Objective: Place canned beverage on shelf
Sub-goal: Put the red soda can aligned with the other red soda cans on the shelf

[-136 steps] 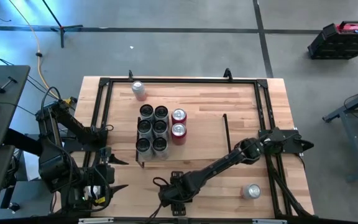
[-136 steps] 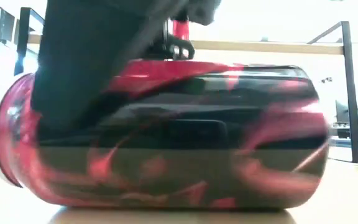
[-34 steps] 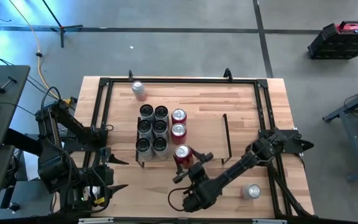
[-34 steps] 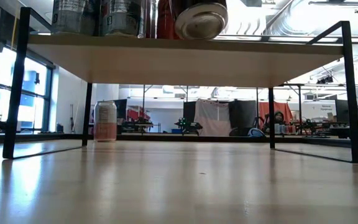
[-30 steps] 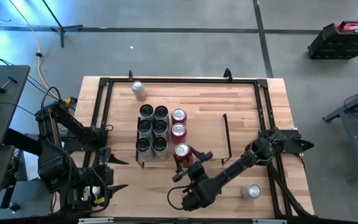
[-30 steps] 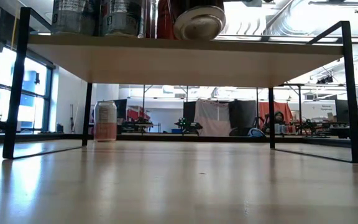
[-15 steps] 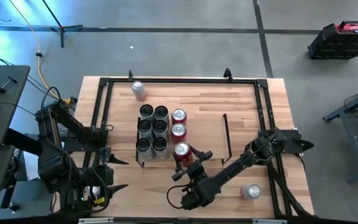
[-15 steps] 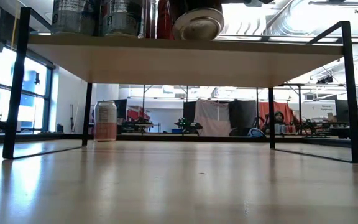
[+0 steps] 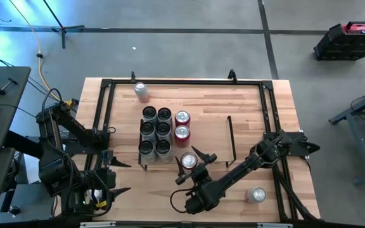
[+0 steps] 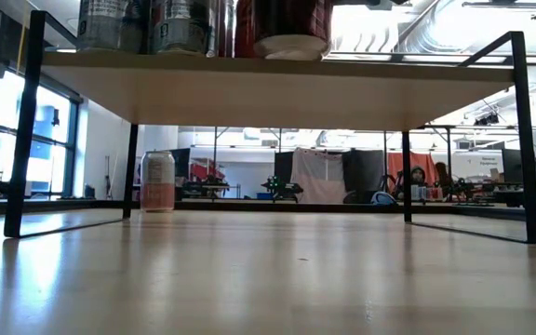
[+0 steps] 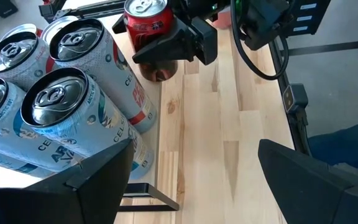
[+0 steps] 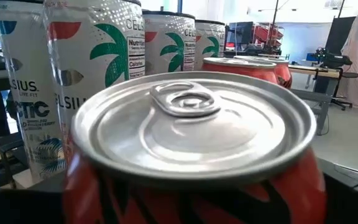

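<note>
Light-wood plank desk (image 9: 277, 104), black rails round the edge, grey concrete floor beyond. From table height, a bright workshop behind, with big windows at 9 o'clock.

Dead centre, the shelf (image 9: 208, 139): pale flat board on thin black wire end frames. Up there now, the red can (image 9: 187, 161), tilted at the 6 o'clock end of the red row, base overhanging the board's front edge. Glossy red with dark swirls, bright aluminium lid, ring pull intact.

Right gripper (image 9: 192, 168) hard up against that can from 5 o'clock; jaws open.

Beside it at 9 o'clock, six white cans (image 9: 155, 131), palm-tree print, smooth cylinders packed in two rows. One loose can (image 9: 142, 90) at the desk's 11 o'clock, another (image 9: 256, 194) at 5 o'clock.

Left gripper (image 9: 120, 177) parked at 8 o'clock, spread wide, holding nothing.
</note>
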